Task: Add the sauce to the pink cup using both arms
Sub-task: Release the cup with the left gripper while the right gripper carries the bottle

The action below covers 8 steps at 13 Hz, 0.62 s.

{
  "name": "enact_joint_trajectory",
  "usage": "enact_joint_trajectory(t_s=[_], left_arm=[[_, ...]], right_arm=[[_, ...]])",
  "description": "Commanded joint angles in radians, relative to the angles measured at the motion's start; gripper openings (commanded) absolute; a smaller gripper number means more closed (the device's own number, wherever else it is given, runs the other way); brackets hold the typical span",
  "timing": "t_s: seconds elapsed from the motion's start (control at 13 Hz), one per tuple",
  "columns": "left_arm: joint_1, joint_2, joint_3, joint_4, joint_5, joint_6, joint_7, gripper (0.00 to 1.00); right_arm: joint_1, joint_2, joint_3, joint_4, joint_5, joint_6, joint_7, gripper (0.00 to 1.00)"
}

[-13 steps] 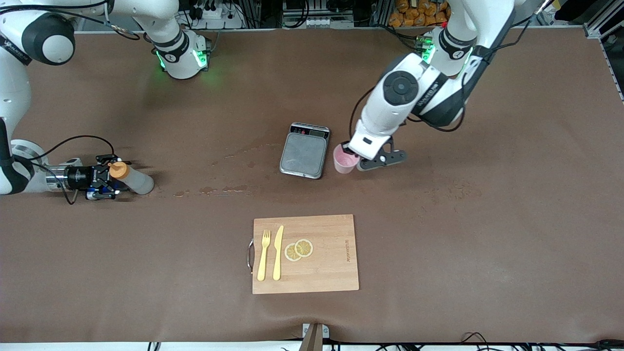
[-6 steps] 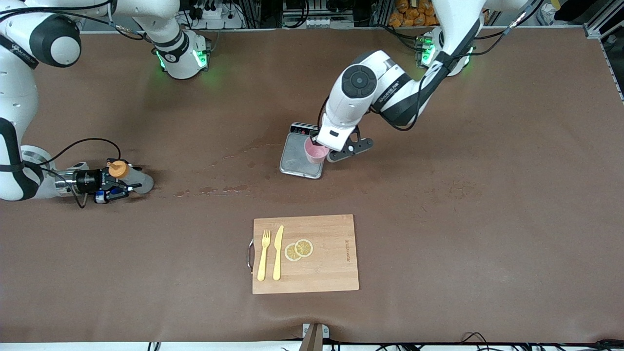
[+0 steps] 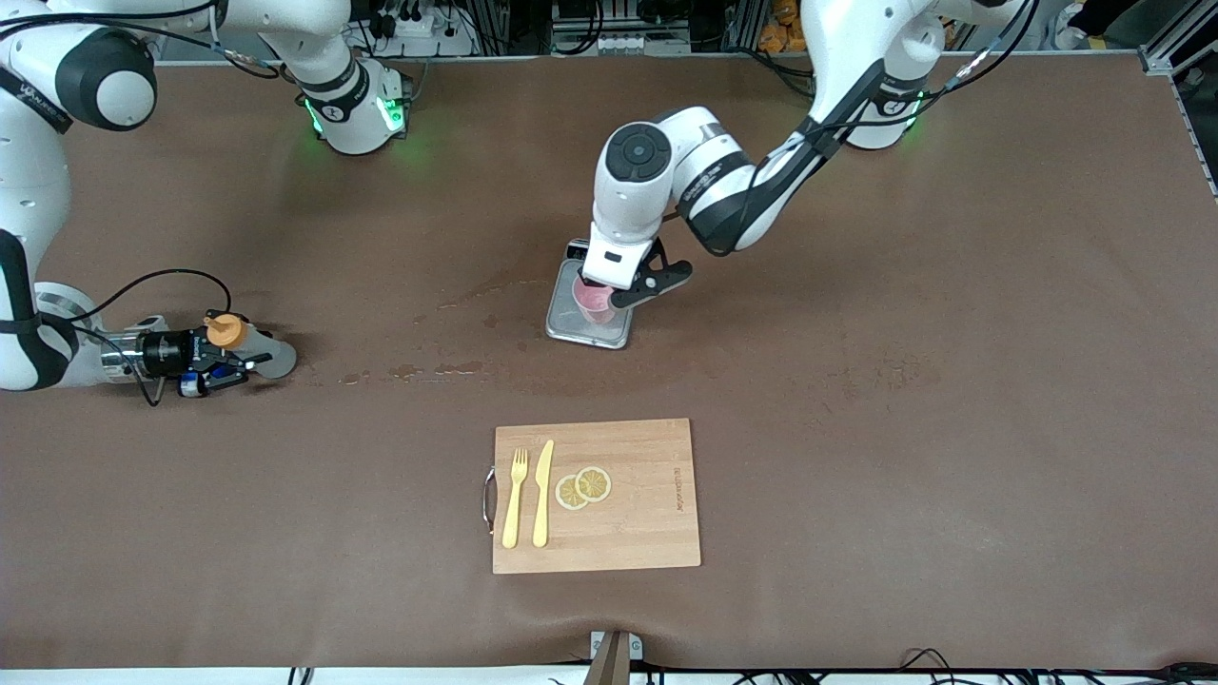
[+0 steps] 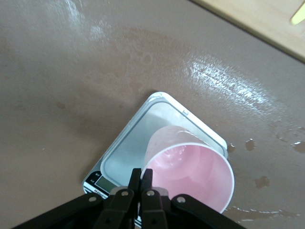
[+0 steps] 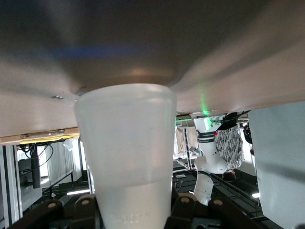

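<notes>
The pink cup (image 3: 594,303) hangs over the grey scale (image 3: 571,323), whose plate (image 4: 138,138) shows under it in the left wrist view. My left gripper (image 3: 603,291) is shut, pinching the cup's (image 4: 190,167) rim between its fingertips (image 4: 141,172). I cannot tell whether the cup's base touches the plate. The sauce bottle (image 3: 271,358) stands on the table near the right arm's end, its orange cap (image 3: 225,331) pointing up. My right gripper (image 3: 226,356) is closing on it, and the whitish body (image 5: 126,152) fills the space between the fingers (image 5: 131,206).
A wooden cutting board (image 3: 647,514) lies nearer to the front camera, carrying a yellow fork (image 3: 514,499), a knife (image 3: 542,495) and two lemon slices (image 3: 583,487). Wet stains (image 3: 428,369) mark the table between the bottle and the scale.
My left arm has carried the pink cup from beside the scale to over its plate. My right gripper is closing on the sauce bottle, which shifted slightly.
</notes>
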Motion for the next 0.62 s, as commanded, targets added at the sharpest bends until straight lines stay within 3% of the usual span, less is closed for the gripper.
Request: enact_joint_trajectory(t_s=[0.0, 0.31, 0.54], left_arm=[[-0.026, 0.045, 0.008, 0.043, 0.035, -0.004, -0.038, 0.00], [-0.047, 0.063, 0.010, 0.046, 0.067, -0.004, -0.079, 0.00], [-0.047, 0.068, 0.010, 0.048, 0.080, -0.004, -0.090, 0.00]], right_arm=[[0.001, -0.024, 0.004, 0.029, 0.010, -0.034, 0.101, 0.03], [0.039, -0.069, 0.004, 0.052, -0.016, -0.039, 0.188, 0.04], [0.094, -0.100, 0.005, 0.098, -0.108, -0.052, 0.260, 0.07]])
